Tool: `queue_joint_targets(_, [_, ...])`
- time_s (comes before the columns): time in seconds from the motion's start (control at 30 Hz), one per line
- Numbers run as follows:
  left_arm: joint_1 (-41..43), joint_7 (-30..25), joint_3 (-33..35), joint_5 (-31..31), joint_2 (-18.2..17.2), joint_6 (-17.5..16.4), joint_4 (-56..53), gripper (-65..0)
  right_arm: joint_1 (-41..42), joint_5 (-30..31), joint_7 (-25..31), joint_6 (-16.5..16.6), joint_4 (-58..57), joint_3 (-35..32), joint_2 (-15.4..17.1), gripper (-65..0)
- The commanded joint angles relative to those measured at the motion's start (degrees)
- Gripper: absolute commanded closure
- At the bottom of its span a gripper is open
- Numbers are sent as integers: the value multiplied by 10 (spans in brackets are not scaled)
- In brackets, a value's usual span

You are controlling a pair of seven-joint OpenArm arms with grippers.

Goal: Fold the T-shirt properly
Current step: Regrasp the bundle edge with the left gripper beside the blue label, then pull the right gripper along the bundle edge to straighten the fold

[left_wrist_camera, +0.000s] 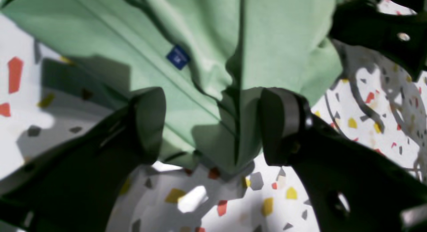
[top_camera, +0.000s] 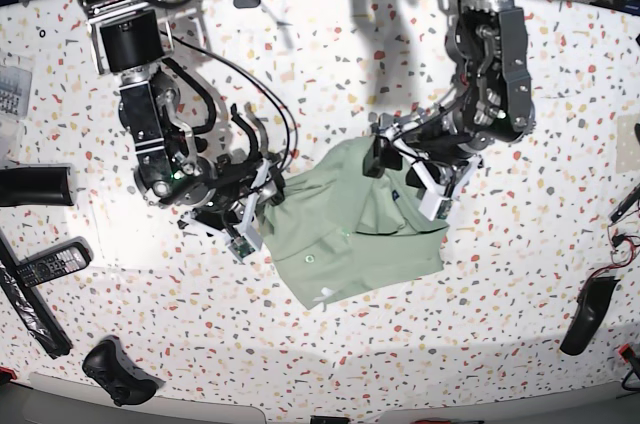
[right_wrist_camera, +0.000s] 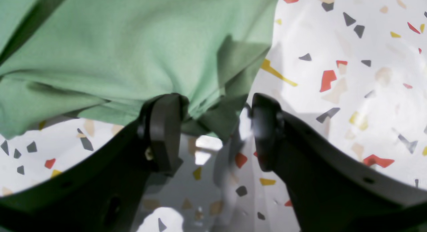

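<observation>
Sage-green cotton filled the space between the parted pads of the left gripper (left_wrist_camera: pixel 213 125), where a bunched fold of the large, pale sage-green, short-sleeved T-shirt (top_camera: pixel 355 219) with its small dark-blue label (left_wrist_camera: pixel 178 57) lay unpinched, the jaws standing wide and holding nothing. The right gripper (right_wrist_camera: pixel 213 128) was likewise spread, a corner of the cloth sitting against one pad but not clamped. Farther out, the base view showed the shirt lying rumpled and partly doubled over on the white speckled terrazzo-patterned tabletop (top_camera: pixel 520 274), between the two arms, each gripper at an opposite edge of it. The fabric looked light, limp and thin, likely to sag and crease rather than keep any shape, so it would probably best be pinched at a hem or a doubled edge, both sides lifted together, to keep layers from sliding apart.
</observation>
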Motion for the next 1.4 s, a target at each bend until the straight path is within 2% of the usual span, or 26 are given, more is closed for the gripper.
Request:
queue_joint_targets(0.0, [-8,-21,2,7,1,11,9,-408,10,3,-4,-2,6,2,4,-326])
queue_joint_targets(0.13, [-8,-43,35,75,0,28,9,-408,10,4,-4,-2,6,2,5,-327])
queue_joint_targets(0.2, [-8,-54,75,127,-3,52,9,-408,10,4,-4,-2,6,2,4,-327])
queue_joint_targets(0.43, [-9,-91,248,274,-47,183,9,-408,10,4,-7,-2,6,2,5,-327])
queue_joint_targets(0.57, [-10,-91,287,323,-86,245,9,-408,10,4,-8,-2,6,2,4,-327])
queue_joint_targets(0.87, [-10,-90,285,317,-181,283,9,-408,10,2,-9,-2,6,2,5,-327])
queue_joint_targets(1.0, [-10,-103,285,279,-188,285,9,-408,9,2,-12,-1,6,2,5,-326])
queue_joint_targets(1.13, [-19,-118,285,281,-188,285,9,-408,8,4,-46,23,6,2,5,-326])
queue_joint_targets(1.37, [-62,-104,285,278,-189,285,9,-408,-24,43,-45,23,10,2,8,-326])
